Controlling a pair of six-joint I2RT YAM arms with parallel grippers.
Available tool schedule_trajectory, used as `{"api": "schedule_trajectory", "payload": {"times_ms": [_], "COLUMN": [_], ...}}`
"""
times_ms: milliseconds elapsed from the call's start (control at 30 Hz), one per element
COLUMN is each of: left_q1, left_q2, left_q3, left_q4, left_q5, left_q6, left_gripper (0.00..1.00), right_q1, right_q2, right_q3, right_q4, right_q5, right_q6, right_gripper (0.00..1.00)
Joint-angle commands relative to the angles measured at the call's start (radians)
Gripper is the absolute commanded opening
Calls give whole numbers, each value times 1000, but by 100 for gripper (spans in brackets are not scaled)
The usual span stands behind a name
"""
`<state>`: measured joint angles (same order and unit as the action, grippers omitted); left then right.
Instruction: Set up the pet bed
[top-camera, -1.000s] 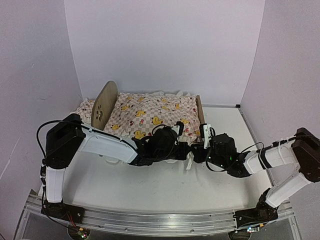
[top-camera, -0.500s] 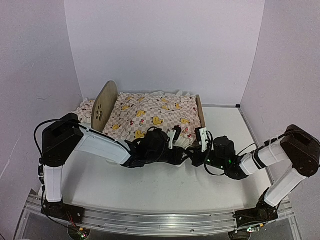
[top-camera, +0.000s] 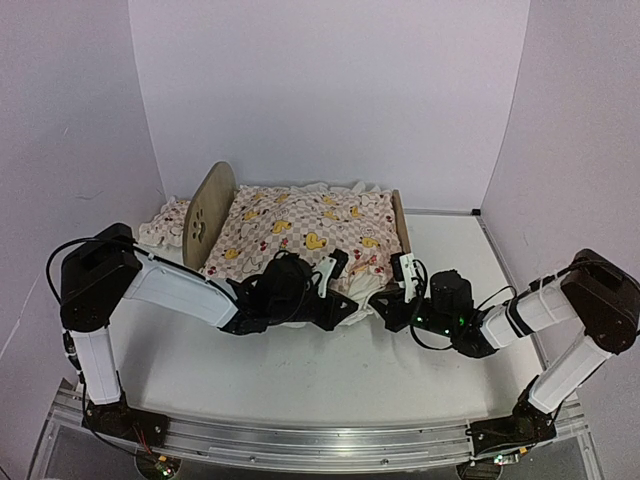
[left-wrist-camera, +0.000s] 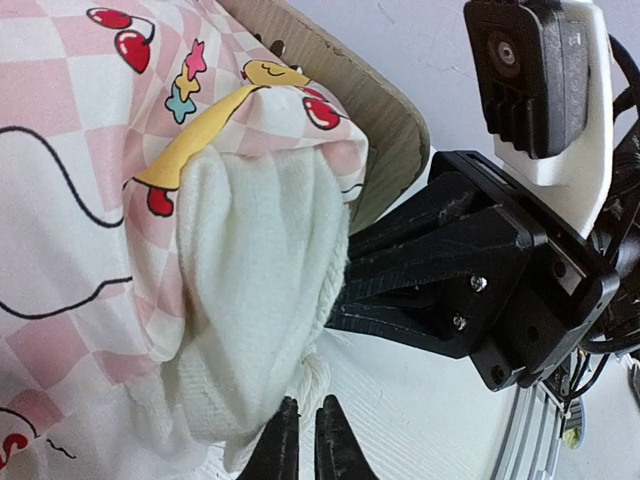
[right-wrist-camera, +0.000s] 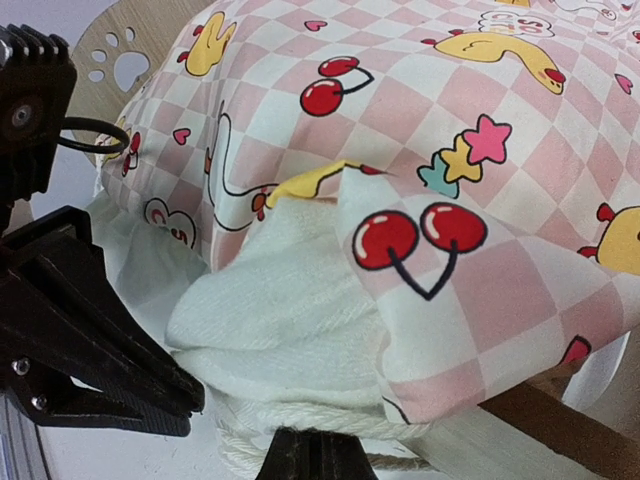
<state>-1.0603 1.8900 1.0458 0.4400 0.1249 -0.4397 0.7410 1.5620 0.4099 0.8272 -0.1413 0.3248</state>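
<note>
One small pillow (top-camera: 160, 222) lies far left, behind the headboard of the one pet bed (top-camera: 205, 215), back left on the bench (top-camera: 300, 370). One duck-print cover (top-camera: 300, 225) buries its base. Left gripper (left-wrist-camera: 305, 440): jaws narrow, tips all but touching beside the white hem. Right gripper (right-wrist-camera: 310, 452): jaws pinched on that hem.

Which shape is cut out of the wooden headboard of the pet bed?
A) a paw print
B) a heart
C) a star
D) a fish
A: in the right wrist view the headboard has one large pad hole with small toe holes around it.
</note>
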Motion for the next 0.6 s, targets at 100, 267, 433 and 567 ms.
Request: {"api": "schedule_trajectory", "payload": {"times_ms": [100,267,433,567], "left_q1": [6,4,5,5], "left_q2": [51,79,104,127], "left_q3": [83,114,149,186], "left_q4": [51,42,24,-5], "left_q5": [20,-48,-101,-107], "left_q6": [72,115,157,199], "left_gripper": [3,1,0,0], "right_q1": [-2,-2,-2,-2], "right_q2": [-30,-46,-50,-54], "right_q3": [-1,-9,-10,-10], "right_q4": [33,27,22,19], "right_q5": [-18,-24,-26,-21], "right_q6": [-13,-13,-17,-21], "right_gripper": [0,0,0,0]}}
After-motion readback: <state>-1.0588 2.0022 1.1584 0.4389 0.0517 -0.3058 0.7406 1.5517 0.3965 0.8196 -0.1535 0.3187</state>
